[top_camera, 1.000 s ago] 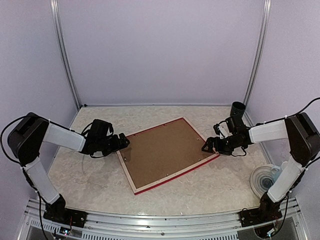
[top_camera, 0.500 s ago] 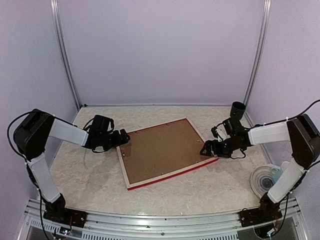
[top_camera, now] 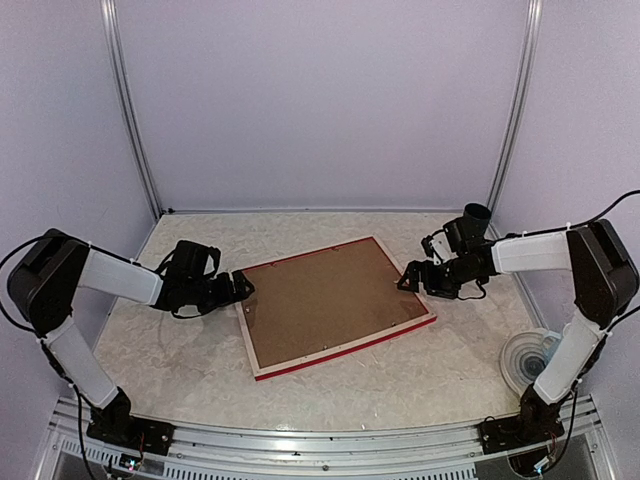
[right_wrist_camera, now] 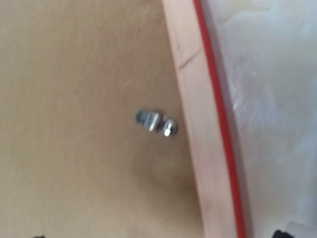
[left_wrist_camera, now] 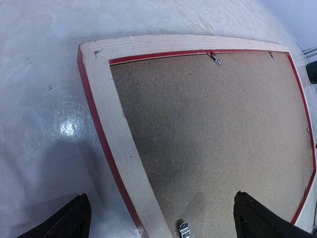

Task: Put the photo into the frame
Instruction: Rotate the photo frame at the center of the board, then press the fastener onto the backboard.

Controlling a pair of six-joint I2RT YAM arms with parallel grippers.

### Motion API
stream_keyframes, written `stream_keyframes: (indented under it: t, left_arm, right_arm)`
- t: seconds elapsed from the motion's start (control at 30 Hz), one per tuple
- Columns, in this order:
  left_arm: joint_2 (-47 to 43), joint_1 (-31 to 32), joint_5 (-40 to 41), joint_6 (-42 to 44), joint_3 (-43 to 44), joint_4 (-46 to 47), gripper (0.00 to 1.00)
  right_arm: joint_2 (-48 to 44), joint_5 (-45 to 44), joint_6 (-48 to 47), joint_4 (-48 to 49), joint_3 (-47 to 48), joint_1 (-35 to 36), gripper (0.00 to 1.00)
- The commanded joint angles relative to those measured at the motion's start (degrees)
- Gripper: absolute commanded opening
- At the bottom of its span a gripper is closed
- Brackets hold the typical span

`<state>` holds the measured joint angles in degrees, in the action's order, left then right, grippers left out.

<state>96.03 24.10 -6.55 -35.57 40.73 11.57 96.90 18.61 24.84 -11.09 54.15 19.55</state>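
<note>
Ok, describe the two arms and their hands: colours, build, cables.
The left arm and right arm both have white tubular links between bulky black joints. The left hand and right hand are black, two-fingered. Thin black cables loop beside the shoulders.

The pale, mottled worktop (top_camera: 180,350) carries the frame (top_camera: 346,346), which lies flat and face down at its middle, turned askew, with a brown panel (top_camera: 325,300) in its back. A dark cup (top_camera: 476,218) stands far right. A clear round thing (top_camera: 528,360) sits near right.
</note>
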Motion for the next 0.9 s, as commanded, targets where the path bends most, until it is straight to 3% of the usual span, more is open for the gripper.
stream_keyframes:
  t: [0.0,0.43,0.87]
  left_arm:
    - [-0.62,1.12,-1.94,-0.81,-3.33,-3.03,0.99]
    - [2.87,2.36,-3.10,1.59,-1.57,-2.04,0.97]
    - [8.74,0.89,-3.58,5.99,2.85,-1.51,0.98]
  right_arm:
    - [3.20,0.56,-1.38,-1.33,3.19,-0.56,0.99]
    - [7.94,-8.34,-6.52,-7.49,12.08,-0.52,0.90]
    - [12.36,-6.05,-9.62,-7.76,13.78,-0.56,0.79]
